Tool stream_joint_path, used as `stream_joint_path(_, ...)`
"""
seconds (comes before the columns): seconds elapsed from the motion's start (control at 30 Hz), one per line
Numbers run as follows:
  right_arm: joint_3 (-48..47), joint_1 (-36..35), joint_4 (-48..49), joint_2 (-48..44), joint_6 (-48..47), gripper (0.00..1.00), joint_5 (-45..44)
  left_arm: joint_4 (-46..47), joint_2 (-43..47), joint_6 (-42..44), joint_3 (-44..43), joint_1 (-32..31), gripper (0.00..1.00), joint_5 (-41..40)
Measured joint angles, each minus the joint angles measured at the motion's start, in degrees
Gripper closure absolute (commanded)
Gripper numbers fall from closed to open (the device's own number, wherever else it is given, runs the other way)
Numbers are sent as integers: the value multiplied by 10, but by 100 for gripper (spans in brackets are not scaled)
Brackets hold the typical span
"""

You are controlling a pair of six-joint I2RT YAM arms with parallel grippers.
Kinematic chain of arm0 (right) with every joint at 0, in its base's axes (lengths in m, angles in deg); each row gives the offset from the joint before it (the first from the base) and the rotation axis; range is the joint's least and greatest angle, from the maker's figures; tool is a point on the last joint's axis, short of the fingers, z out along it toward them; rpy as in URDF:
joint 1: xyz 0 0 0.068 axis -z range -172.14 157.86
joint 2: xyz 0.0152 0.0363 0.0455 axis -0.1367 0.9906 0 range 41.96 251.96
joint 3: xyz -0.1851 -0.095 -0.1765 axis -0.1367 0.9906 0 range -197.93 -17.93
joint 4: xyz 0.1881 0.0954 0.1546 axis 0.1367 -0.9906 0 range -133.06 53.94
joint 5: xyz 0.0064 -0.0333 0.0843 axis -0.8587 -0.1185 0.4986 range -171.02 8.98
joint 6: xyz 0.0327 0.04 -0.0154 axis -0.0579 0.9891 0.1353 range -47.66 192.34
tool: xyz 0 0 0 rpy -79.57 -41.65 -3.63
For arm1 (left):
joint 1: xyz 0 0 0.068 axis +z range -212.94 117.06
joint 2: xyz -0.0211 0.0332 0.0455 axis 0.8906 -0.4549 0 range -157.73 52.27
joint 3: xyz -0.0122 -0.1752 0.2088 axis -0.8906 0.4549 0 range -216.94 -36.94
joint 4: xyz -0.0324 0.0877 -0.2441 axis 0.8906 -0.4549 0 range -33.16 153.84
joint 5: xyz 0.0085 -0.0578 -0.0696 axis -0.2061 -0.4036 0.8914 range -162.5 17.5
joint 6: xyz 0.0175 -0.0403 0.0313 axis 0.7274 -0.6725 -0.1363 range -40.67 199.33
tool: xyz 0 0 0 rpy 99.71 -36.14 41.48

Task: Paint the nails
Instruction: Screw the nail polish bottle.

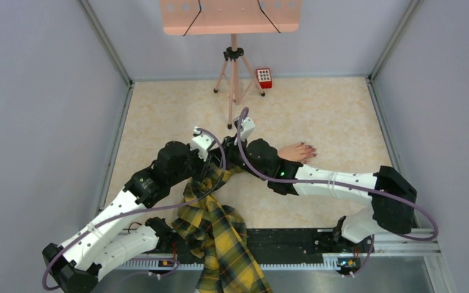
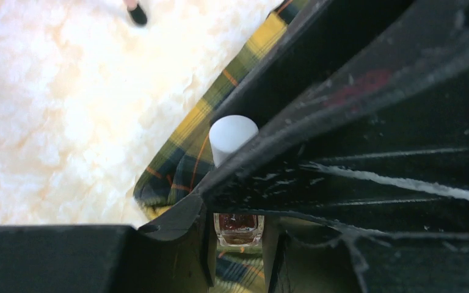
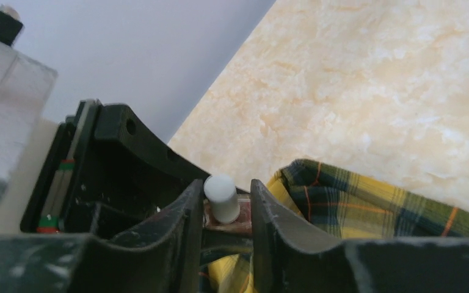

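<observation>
Yellow-black plaid sleeve (image 1: 220,238), dark red nails (image 1: 309,148) — white cap (image 2: 232,137), beige marbled table (image 1: 317,110)

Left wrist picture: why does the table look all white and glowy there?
Left wrist view: the table is overexposed, its pattern washed out, and the left gripper's close fingers are blurry. Right wrist view: the table keeps its beige marbling. Top view: light is soft and even.

Lying on the tabletop (image 1: 317,116): mannequin hand (image 1: 296,152), right of the plaid sleeve (image 1: 220,235). Standing behind: tripod (image 1: 234,79), keypad box (image 1: 264,77) just right. Hovering above the sleeve: nail polish bottle (image 2: 239,229).
</observation>
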Motion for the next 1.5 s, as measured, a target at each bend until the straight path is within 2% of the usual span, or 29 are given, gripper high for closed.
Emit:
stream_joint_path(0.1,12,-3,-20,-30,-15,44,-11,21,-1,6,-2,0,100,19)
stream_joint_path(0.23,38,-3,-31,-80,-31,30,-30,37,-1,8,-3,0,100,43)
stream_joint_path(0.37,60,-8,-42,-126,-40,18,-51,58,-1,8,-3,0,100,56)
stream_joint_path(0.5,82,-15,-63,-164,-50,11,-89,68,-3,7,-3,0,100,58)
stream_joint_path(0.77,130,1,-103,-233,-71,3,-135,76,-3,3,-3,0,100,58)
stream_joint_path(1.07,208,76,-71,-350,-92,1,-61,81,-3,-5,-3,0,100,92)
stream_joint_path(1.33,248,98,6,-422,-122,1,68,96,-3,-9,-3,1,100,243)
stream_joint_path(1.5,250,99,57,-417,-141,1,191,100,-5,-13,-5,1,100,357)
